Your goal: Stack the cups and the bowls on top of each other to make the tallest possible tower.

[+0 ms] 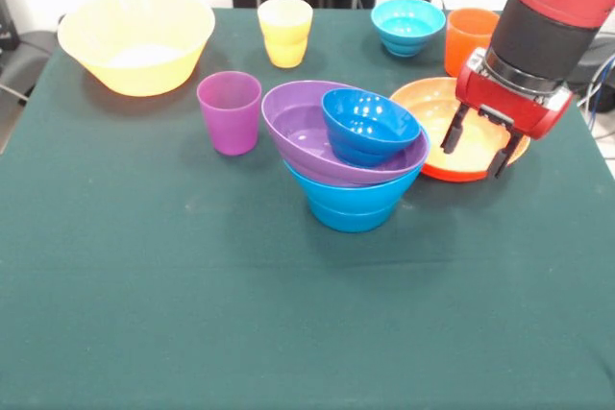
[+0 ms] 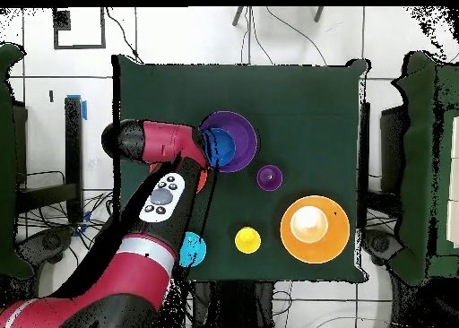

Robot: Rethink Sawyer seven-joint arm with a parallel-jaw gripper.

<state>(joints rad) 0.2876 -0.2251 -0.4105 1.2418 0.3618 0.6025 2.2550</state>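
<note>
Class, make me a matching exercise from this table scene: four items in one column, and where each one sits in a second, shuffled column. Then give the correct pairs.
Items
1. small dark blue bowl
2. purple cup
3. gripper
4. wide purple bowl

Places
A. tilted on top of a mid-blue bowl
B. over the wide orange bowl
C. inside the wide purple bowl
D. upright on the green cloth, beside the stack

Pairs: 1-C, 2-D, 3-B, 4-A

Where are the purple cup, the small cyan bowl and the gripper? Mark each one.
purple cup (image 1: 229, 112): front view, side wall.
small cyan bowl (image 1: 407, 26): front view, inner wall.
gripper (image 1: 475, 149): front view, midway between fingertips.
</note>
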